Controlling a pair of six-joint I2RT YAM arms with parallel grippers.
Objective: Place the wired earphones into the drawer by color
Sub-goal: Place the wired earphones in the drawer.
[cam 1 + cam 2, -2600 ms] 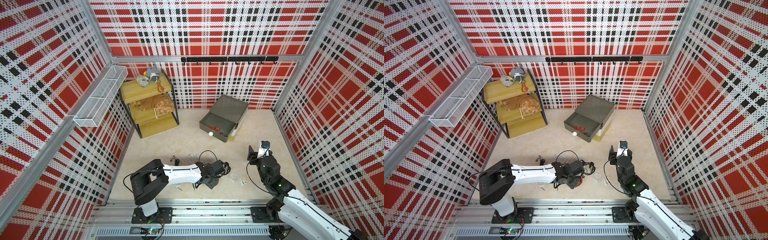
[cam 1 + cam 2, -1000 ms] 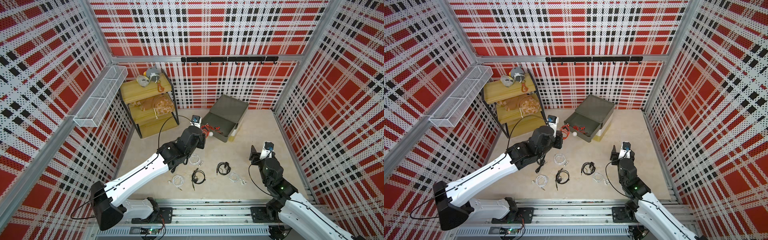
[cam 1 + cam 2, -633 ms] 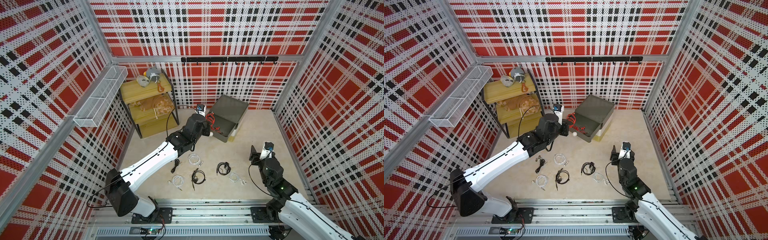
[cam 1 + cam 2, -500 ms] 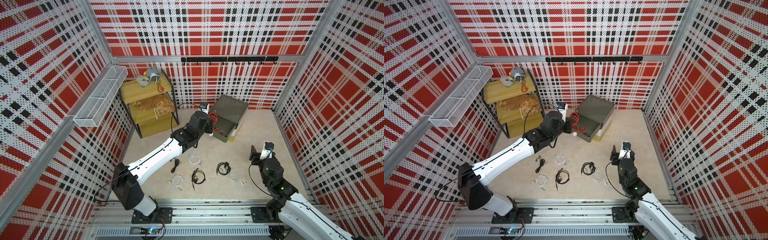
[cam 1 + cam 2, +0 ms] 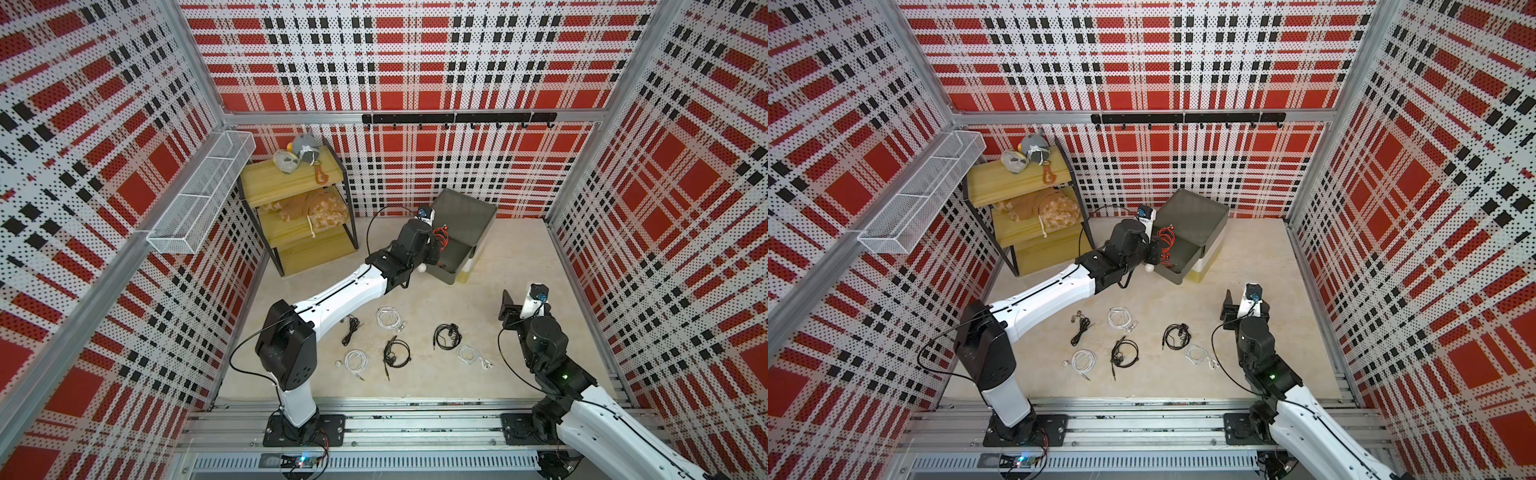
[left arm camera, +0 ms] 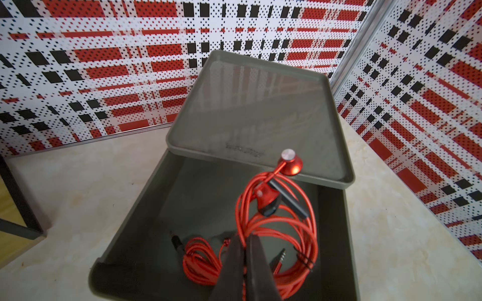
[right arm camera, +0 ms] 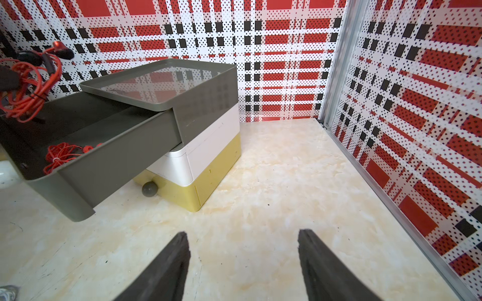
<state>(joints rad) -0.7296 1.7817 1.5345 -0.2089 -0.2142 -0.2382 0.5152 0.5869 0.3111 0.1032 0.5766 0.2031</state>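
My left gripper point(image 6: 244, 241) is clamped on a few strands of a red earphone bundle point(image 6: 276, 216). The bundle hangs above the open dark grey drawer point(image 6: 135, 208), the top one of the three-drawer cabinet point(image 7: 208, 104). A second red bundle point(image 6: 198, 263) already lies inside that drawer, near its front wall. My right gripper point(image 7: 243, 232) stands spread and empty over bare floor in front of the cabinet. I judge these earphones to be very light and limp: the coil sags, the buds and jack dangle, and a loop could catch on a finger as I let go, so I'd release low over the drawer. The thin cable looks slick, so the best hold is a pinch across several turns of the coil, not one strand or a bud. By my count there are two red ones, both at the grey drawer, plus three black bundles point(image 5: 445, 336) and three white bundles point(image 5: 388, 319) on the floor in front of the cabinet, well apart from it. That makes eight in all. Of the three drawers, the white drawer point(image 7: 208, 146) and the mustard yellow drawer point(image 7: 216, 169) are shut.
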